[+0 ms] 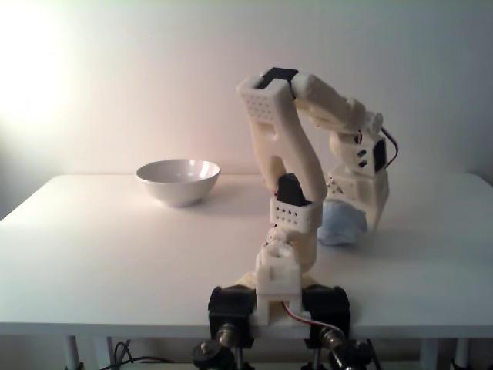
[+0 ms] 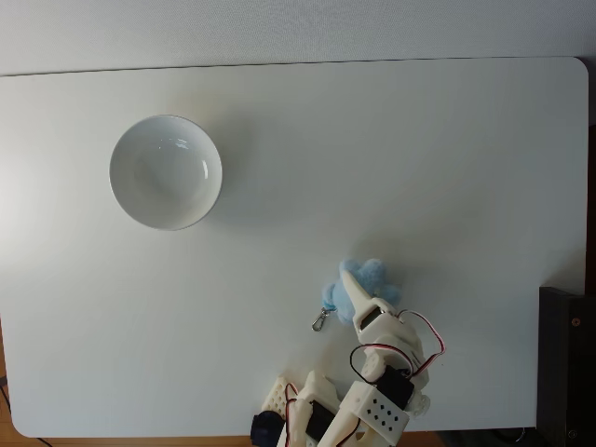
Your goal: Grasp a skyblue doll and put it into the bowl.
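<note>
The skyblue doll (image 2: 380, 278) lies on the white table (image 2: 447, 158) near its front edge, just ahead of the arm's base. Its metal clasp (image 2: 321, 323) trails toward the left in a fixed view. My gripper (image 2: 352, 279) is down on the doll, and one white finger (image 2: 356, 291) lies across the plush, with blue fuzz showing on both sides of it. From the other fixed view the gripper (image 1: 348, 220) hangs low over the doll (image 1: 340, 229), which rests on the table. The second finger is hidden. The white bowl (image 2: 166, 172) stands empty far to the left and further back.
The white arm folds over its base (image 1: 277, 301) at the table's front edge, with red and black wires at the wrist. A black object (image 2: 568, 358) sits off the table's right edge. Bare tabletop lies between the doll and the bowl (image 1: 179, 181).
</note>
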